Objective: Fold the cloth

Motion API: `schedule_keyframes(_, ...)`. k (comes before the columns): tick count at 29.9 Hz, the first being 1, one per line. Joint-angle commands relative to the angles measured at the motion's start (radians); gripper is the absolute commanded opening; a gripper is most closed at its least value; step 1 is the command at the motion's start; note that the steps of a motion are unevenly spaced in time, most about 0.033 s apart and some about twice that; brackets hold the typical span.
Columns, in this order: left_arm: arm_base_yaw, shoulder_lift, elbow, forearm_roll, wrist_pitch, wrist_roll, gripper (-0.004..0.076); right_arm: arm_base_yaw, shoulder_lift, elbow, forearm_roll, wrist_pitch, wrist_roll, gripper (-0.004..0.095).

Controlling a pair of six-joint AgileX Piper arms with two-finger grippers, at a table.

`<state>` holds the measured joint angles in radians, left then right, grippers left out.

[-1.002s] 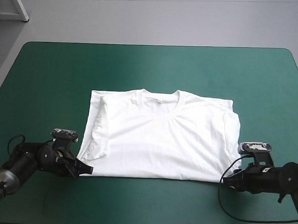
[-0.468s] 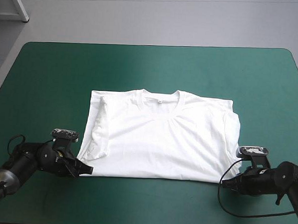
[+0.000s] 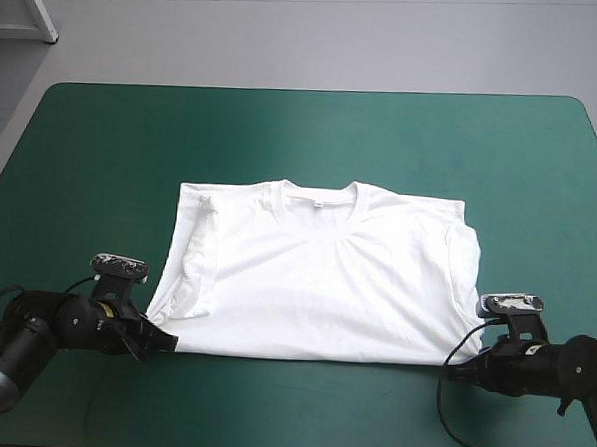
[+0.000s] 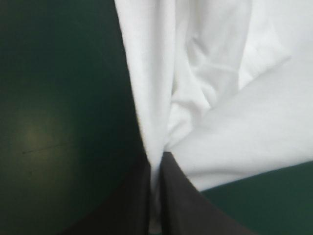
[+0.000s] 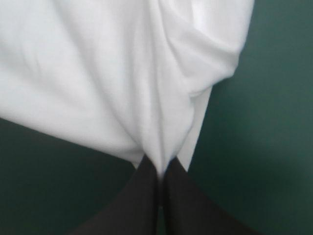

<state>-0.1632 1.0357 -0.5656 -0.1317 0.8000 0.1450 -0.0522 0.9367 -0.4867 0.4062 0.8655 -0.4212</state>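
T-shirt [image 3: 316, 275] lies white and flat mid-table on the teal-green cover [image 3: 102, 153], sleeves folded inward, its neck label [image 3: 325, 198] too small to read. My left gripper [image 3: 165, 342] and right gripper [image 3: 453, 368] each pinch a near hem corner.

White T-shirt [image 3: 315, 284] is lying flat on the teal-green bench [image 3: 102, 153], left gripper [image 3: 164, 343] and right gripper [image 3: 454, 368] sitting at its near corners.

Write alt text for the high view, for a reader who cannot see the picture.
A white T-shirt lies spread flat on the teal-green table, collar toward the far edge and sleeves folded in. The left gripper is at the shirt's near left corner and the right gripper at its near right corner, both low over the table.
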Motion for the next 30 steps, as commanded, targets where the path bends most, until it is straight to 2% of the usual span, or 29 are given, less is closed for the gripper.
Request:
schedule_keyframes(1, -0.001, -0.075, -0.032, 0.001, 0.028, -0.008, 0.0019, -0.005, -0.089, -0.041, -0.019, 0.058, 0.03, -0.0008)
schedule_keyframes(4, -0.001, -0.124, -0.032, -0.004, 0.079, -0.008, 0.0019, -0.005, -0.156, -0.058, -0.053, 0.13, 0.065, -0.0008)
schedule_keyframes(8, -0.001, -0.218, -0.032, 0.01, 0.208, -0.027, 0.0019, -0.005, -0.254, -0.072, -0.073, 0.225, 0.111, -0.0008)
schedule_keyframes(11, -0.001, -0.315, -0.037, 0.043, 0.276, -0.071, 0.0019, -0.005, -0.309, -0.078, -0.071, 0.241, 0.162, -0.0007)
schedule_keyframes(17, -0.001, -0.428, -0.112, 0.175, 0.398, -0.119, 0.0019, -0.005, -0.325, -0.079, -0.07, 0.245, 0.164, -0.0008)
schedule_keyframes(21, -0.001, -0.419, -0.155, 0.242, 0.373, -0.131, 0.0019, -0.005, -0.325, -0.095, -0.07, 0.201, 0.159, -0.0008)
schedule_keyframes(26, -0.001, -0.332, -0.163, 0.24, 0.327, -0.127, 0.0019, -0.005, -0.317, -0.194, -0.065, 0.13, 0.149, -0.0008)
schedule_keyframes(30, -0.001, -0.256, -0.163, 0.209, 0.219, -0.127, 0.0019, -0.005, -0.255, -0.267, -0.043, 0.101, 0.103, -0.0015)
